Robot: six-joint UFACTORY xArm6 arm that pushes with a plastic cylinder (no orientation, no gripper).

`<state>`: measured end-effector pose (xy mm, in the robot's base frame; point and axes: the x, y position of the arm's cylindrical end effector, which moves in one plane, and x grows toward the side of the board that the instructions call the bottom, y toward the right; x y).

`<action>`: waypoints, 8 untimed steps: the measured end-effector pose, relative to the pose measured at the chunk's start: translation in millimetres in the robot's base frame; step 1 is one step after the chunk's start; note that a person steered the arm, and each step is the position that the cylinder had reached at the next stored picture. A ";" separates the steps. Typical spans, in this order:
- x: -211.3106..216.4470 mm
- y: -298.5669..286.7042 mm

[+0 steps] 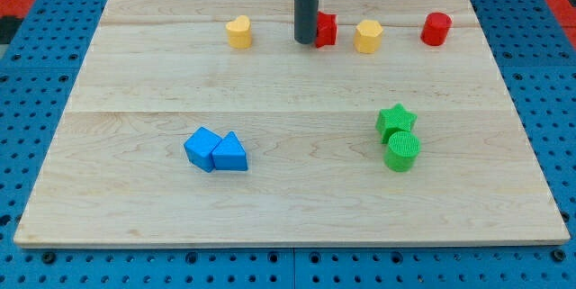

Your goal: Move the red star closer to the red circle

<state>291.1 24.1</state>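
Observation:
The red star (326,29) lies near the view's top, partly hidden behind my rod. My tip (306,41) rests at the star's left side, touching or nearly touching it. The red circle (436,29) stands at the view's top right, well to the right of the star. A yellow hexagon block (367,36) sits between the star and the red circle.
A yellow heart block (238,31) is left of my tip. A green star (395,121) and a green circle (402,151) sit together at the right. A blue cube (202,148) and a blue triangle (230,153) touch at the lower left.

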 end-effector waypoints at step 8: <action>-8.8 89.3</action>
<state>282.3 113.4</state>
